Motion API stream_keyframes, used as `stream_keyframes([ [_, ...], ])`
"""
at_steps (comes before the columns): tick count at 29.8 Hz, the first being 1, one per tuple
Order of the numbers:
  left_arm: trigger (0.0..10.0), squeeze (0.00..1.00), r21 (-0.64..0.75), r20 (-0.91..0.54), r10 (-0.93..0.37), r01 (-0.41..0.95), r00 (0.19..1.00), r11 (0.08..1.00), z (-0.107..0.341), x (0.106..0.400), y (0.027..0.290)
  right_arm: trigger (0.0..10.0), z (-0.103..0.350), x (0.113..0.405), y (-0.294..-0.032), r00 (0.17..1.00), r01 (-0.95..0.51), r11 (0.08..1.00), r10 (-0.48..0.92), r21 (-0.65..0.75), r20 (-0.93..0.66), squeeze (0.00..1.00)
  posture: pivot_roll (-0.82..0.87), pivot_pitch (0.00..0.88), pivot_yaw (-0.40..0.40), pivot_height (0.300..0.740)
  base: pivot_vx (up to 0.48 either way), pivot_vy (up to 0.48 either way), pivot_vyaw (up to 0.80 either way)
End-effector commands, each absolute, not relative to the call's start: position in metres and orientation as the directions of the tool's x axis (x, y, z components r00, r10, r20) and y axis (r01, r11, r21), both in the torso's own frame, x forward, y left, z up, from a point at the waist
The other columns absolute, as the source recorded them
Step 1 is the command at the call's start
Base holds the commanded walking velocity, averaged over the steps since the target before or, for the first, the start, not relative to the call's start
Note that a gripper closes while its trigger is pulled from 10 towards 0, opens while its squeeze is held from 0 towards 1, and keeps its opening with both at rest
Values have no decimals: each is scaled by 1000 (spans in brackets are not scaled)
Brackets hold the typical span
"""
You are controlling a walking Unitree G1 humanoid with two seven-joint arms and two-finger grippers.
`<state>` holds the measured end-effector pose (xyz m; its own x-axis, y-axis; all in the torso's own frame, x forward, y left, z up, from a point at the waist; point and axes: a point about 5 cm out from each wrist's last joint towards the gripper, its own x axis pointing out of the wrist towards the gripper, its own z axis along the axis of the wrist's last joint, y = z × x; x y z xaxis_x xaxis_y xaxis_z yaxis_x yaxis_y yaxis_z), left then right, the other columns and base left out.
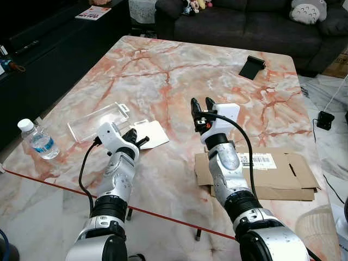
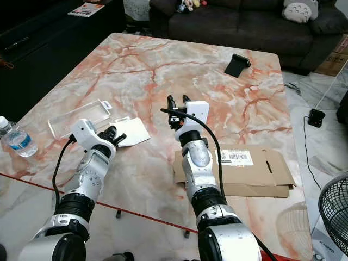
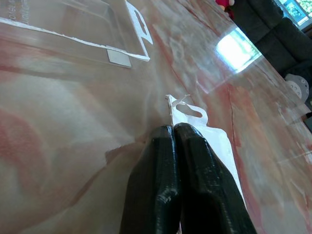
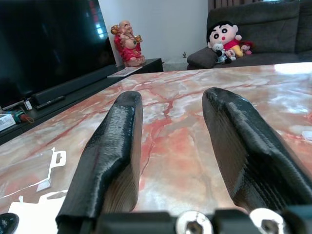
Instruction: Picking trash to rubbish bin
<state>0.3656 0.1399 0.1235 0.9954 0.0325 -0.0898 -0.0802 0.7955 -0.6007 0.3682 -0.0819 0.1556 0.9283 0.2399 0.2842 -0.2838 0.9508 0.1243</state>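
Observation:
A white paper card (image 1: pixel 153 134) is held in my left gripper just above the marble table (image 1: pixel 163 70), with a clear plastic blister pack (image 1: pixel 98 120) just left of it. My left gripper (image 1: pixel 137 139) is low at the card's near-left edge. In the left wrist view its fingers (image 3: pixel 195 161) are pressed shut, holding the edge of the card (image 3: pixel 217 141) between them. My right gripper (image 1: pixel 202 104) is raised over the table's middle, open and empty, its fingers (image 4: pixel 229 126) well apart. A flattened cardboard box (image 1: pixel 277 174) lies at the near right.
A small water bottle (image 1: pixel 38 140) stands at the table's near-left corner. A black object (image 1: pixel 252 67) sits at the far right. A dark sofa (image 1: pixel 244 22) is behind the table, a TV console (image 1: pixel 49 32) to the left, a fan (image 2: pixel 331 212) by the near-right edge.

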Motion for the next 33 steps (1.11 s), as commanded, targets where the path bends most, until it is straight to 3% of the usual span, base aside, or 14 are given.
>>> stream_keyframes([
  [1, 0, 0, -576, -52, 24, -50, 998, 816, 132, 367, 137, 10000, 153, 368, -82, 933, -280, 951, 237, 133, 270, 0, 118, 114, -7, 740, 0, 0, 0],
  [5, 0, 0, -416, 33, 24, -8, 999, 909, 145, 367, 134, 10000, 153, 368, -82, 934, -277, 951, 234, 134, 270, 0, 119, 114, -7, 740, 0, 0, 0],
  [6, 0, 0, -171, 153, 3, 24, 988, 985, 159, 364, 131, 10000, 154, 368, -83, 934, -275, 952, 231, 136, 274, 0, 119, 114, -7, 740, 0, 0, 0],
  [8, 314, 0, -97, 202, -19, 39, 979, 995, 165, 363, 127, 10000, 154, 368, -83, 933, -274, 952, 229, 137, 276, 0, 120, 112, -9, 740, 0, 0, 0],
  [10, 8431, 0, -33, 289, -28, 40, 957, 999, 178, 360, 123, 10000, 156, 369, -84, 933, -268, 953, 221, 139, 284, 0, 119, 109, -8, 740, 0, 0, 0],
  [11, 10000, 0, -9, 309, -29, 33, 951, 999, 182, 360, 123, 10000, 156, 369, -84, 933, -265, 954, 217, 140, 287, 0, 119, 109, -8, 740, 0, 0, 0],
  [17, 10000, 0, 127, 393, -10, -43, 919, 991, 195, 357, 125, 10000, 162, 369, -88, 927, -250, 956, 190, 154, 323, 0, 118, 107, -8, 740, 0, 0, 0],
  [19, 10000, 0, 249, 447, -37, -85, 894, 965, 199, 355, 125, 10000, 168, 369, -90, 919, -242, 956, 171, 165, 354, 0, 120, 104, -8, 740, 0, 0, 0],
  [33, 10000, 0, 294, 472, -31, -124, 881, 948, 195, 350, 135, 10000, 171, 369, -93, 914, -227, 962, 155, 155, 375, 0, 113, 84, 5, 740, 0, 0, 0],
])
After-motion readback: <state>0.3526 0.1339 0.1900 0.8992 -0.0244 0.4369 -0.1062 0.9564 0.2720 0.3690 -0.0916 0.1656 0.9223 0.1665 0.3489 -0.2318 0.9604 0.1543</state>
